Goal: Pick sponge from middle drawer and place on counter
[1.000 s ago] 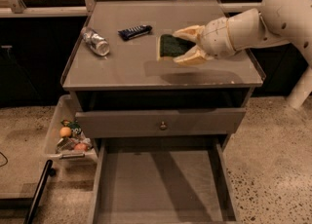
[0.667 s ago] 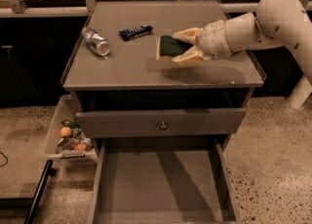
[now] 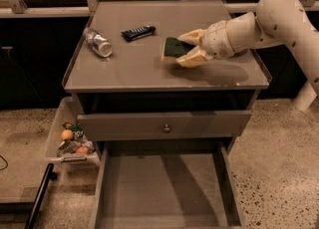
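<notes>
The sponge (image 3: 174,48), dark green on top with a pale yellow underside, sits between the fingers of my gripper (image 3: 185,49) over the right middle of the counter (image 3: 129,71). The gripper reaches in from the right and is shut on the sponge, holding it tilted just above or at the counter surface. The middle drawer (image 3: 164,193) is pulled out at the bottom of the view; its grey floor is bare.
A clear plastic bottle (image 3: 98,42) lies on the counter's left side and a dark blue snack-bar wrapper (image 3: 138,32) lies at the back middle. A grey drawer front with a round knob (image 3: 166,128) is above the open drawer. A bin of small items (image 3: 70,142) stands at the left.
The gripper with the sponge has shifted slightly to the left over the counter, and the arm's elbow has swung a little. Nothing else has moved.
</notes>
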You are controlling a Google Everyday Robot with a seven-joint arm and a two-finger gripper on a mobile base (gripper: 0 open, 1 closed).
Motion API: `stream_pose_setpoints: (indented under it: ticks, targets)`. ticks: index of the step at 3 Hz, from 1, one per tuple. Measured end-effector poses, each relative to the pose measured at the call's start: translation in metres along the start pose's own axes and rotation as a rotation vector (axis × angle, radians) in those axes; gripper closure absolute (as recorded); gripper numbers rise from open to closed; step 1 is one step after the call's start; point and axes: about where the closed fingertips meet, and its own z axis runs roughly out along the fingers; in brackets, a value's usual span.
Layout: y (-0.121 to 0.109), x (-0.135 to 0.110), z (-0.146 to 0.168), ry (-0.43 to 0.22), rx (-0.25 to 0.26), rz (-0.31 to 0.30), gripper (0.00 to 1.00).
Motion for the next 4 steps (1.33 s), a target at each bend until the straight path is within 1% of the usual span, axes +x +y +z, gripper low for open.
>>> stream_pose_setpoints:
  ticks: [1, 2, 4]
  targets:
    - [-0.0036, 0.0086, -0.0022, 0.053, 0.004, 0.039, 1.0]
    - [-0.0035, 0.0093, -0.0021, 0.054, 0.004, 0.043, 0.81]
    - [-0.0035, 0.0093, -0.002, 0.054, 0.004, 0.043, 0.35]
